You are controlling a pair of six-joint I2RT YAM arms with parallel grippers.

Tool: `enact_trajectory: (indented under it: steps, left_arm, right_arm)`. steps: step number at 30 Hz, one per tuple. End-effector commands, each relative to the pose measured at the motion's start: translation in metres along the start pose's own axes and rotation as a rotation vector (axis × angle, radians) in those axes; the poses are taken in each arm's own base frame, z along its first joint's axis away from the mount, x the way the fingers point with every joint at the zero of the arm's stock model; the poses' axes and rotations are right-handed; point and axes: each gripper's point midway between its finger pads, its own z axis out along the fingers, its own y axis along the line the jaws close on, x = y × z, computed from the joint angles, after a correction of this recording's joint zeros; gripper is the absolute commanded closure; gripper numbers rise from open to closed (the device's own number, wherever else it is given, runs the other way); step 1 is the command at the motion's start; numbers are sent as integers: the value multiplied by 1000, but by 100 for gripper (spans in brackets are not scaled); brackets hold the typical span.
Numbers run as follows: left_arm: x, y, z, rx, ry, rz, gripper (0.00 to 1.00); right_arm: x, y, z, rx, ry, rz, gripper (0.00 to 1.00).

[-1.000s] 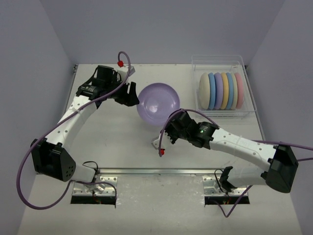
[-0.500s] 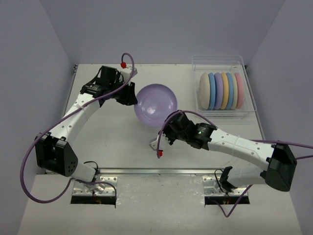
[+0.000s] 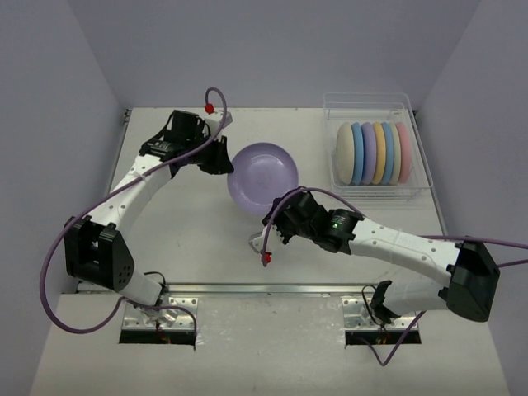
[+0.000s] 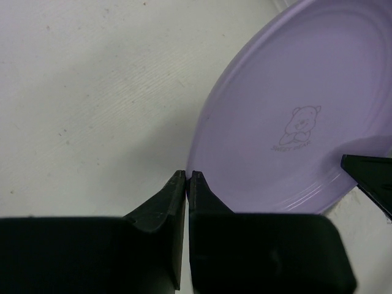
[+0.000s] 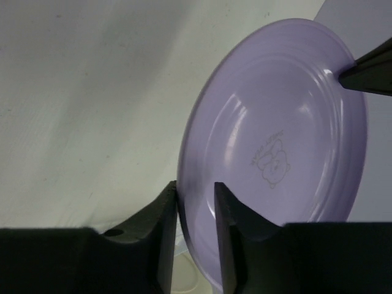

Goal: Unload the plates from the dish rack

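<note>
Round, shallow, glossy lavender plate [image 3: 264, 175] over mid-bench, hollow side up, well apart from the clear, ribbed plastic dish rack [image 3: 370, 109] at the far right. Its near rim between the jaws of the right gripper [image 3: 277, 216], jaws opening. Left gripper [image 3: 224, 162] at the plate's left rim, jaws closed on that rim.

Around:
- Pastel plates [image 3: 371, 153] on edge in the rack's near half, packed face to face, cream at left through blue, lavender and yellow to pink at right.
- White bench [image 3: 181, 223], closed in by pale grey-violet panels [image 3: 49, 124] left, right and far.
- Purple cable [image 3: 58, 247] looped off each arm.
- Red cap [image 3: 209, 108] by the left wrist, another [image 3: 264, 261] below the right one.
- Right forearm [image 3: 396, 243] slanted across the near right of the bench.
- From above, both gripper bodies over the plate's rim, hiding the contact points.

Left wrist view only:
- Left gripper [image 4: 187, 176] closed to a hairline, pinching the lavender plate's rim.
- Soft shadow [image 4: 184, 144] on the bench along that rim.
- Right fingertip [image 4: 370, 177] lapping the opposite rim.

Right wrist view only:
- Rim of the lavender plate [image 5: 275, 122] running down between the fingers of the right gripper [image 5: 195, 187].
- Left fingertip [image 5: 370, 72] a black wedge at the far rim.

Both wrist views, not the top one: small bear outline [image 4: 300, 125] printed mid-plate, lettering beneath too small to read.
</note>
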Motion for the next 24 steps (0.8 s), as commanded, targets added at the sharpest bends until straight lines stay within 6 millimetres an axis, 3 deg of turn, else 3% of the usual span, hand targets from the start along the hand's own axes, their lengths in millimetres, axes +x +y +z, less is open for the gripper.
enact_trajectory:
  steps: [1, 3, 4, 5, 7, 8, 15, 16, 19, 24]
  left_arm:
    - [-8, 12, 0, 32, -32, -66, 100]
    - [-11, 30, -2, 10, -45, -109, 100]
    - [-12, 30, -2, 9, -46, -110, 100]
    - [-15, 41, -4, -3, -55, -126, 100]
    - [-25, 58, -7, -43, -81, -179, 100]
    - [-29, 70, -10, -67, -93, -193, 100]
    - [-36, 141, 2, -203, -94, -292, 100]
    - [-33, 163, 6, -239, -90, -335, 100]
    - [-35, 206, 8, -326, -108, -402, 100]
    - [-23, 261, 22, -442, -89, -473, 100]
  right_arm:
    - [1, -33, -9, 139, 7, 72, 57]
    - [6, -30, -9, 138, 15, 105, 44]
    - [8, -28, -8, 134, 20, 108, 43]
    - [14, -26, -7, 131, 29, 137, 34]
    - [26, -21, -4, 121, 54, 187, 4]
    - [32, -20, -4, 119, 66, 214, 1]
    - [70, -32, -15, 147, 109, 491, 1]
    - [82, -32, -20, 147, 123, 595, 1]
    - [117, -39, -38, 193, 162, 787, 1]
    - [173, -37, -74, 310, 225, 1152, 1]
